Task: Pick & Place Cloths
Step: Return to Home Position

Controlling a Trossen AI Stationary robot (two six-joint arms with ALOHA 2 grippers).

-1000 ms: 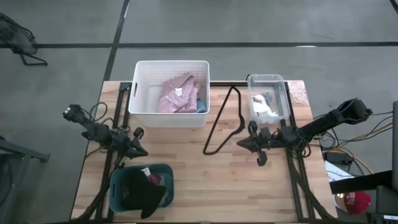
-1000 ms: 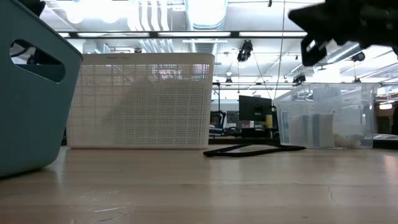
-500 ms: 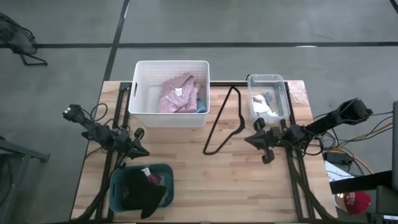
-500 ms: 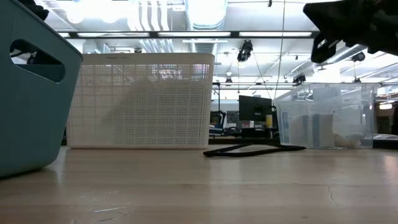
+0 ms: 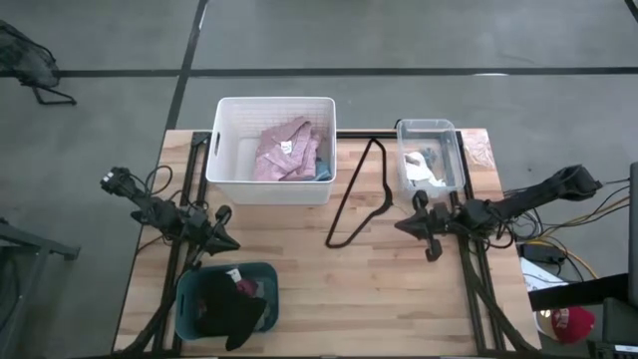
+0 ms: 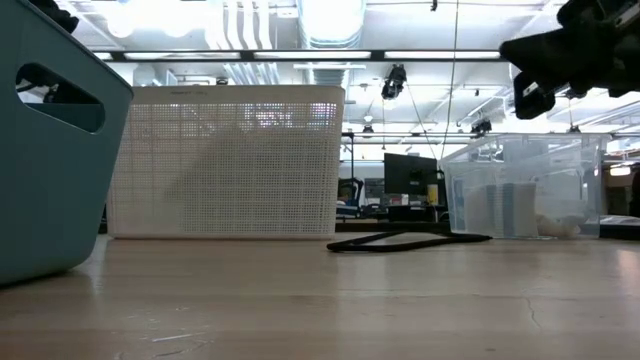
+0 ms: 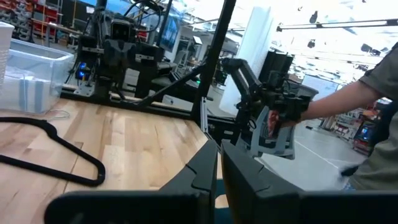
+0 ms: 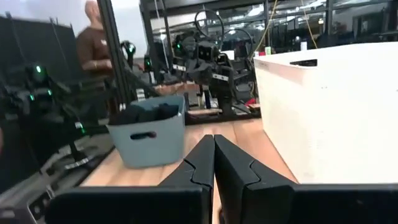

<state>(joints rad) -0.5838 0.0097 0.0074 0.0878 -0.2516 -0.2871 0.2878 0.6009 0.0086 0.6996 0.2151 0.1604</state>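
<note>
The pink checked shirt (image 5: 284,148) lies in the white bin (image 5: 227,150), with a blue-grey piece (image 5: 322,172) at its corner. Small grey and cream pieces (image 5: 424,168) lie in the clear bin (image 5: 454,150). The black piece (image 5: 221,307) and the maroon piece (image 5: 249,289) lie in the teal bin (image 5: 189,289). My left gripper (image 5: 233,243) is shut and empty, above the table just beyond the teal bin; it also shows in its wrist view (image 7: 219,171). My right gripper (image 5: 399,227) is shut and empty, above the table near the clear bin; it also shows in its wrist view (image 8: 214,162).
A black wire hanger (image 5: 361,194) lies flat on the table between the white and clear bins. A person (image 8: 99,43) stands beyond the table's left side, and a person's arm (image 7: 373,106) shows beyond its right side. Bare wood lies at the table's middle and front right.
My right gripper has drawn back toward the table's right edge, staying shut and empty.
</note>
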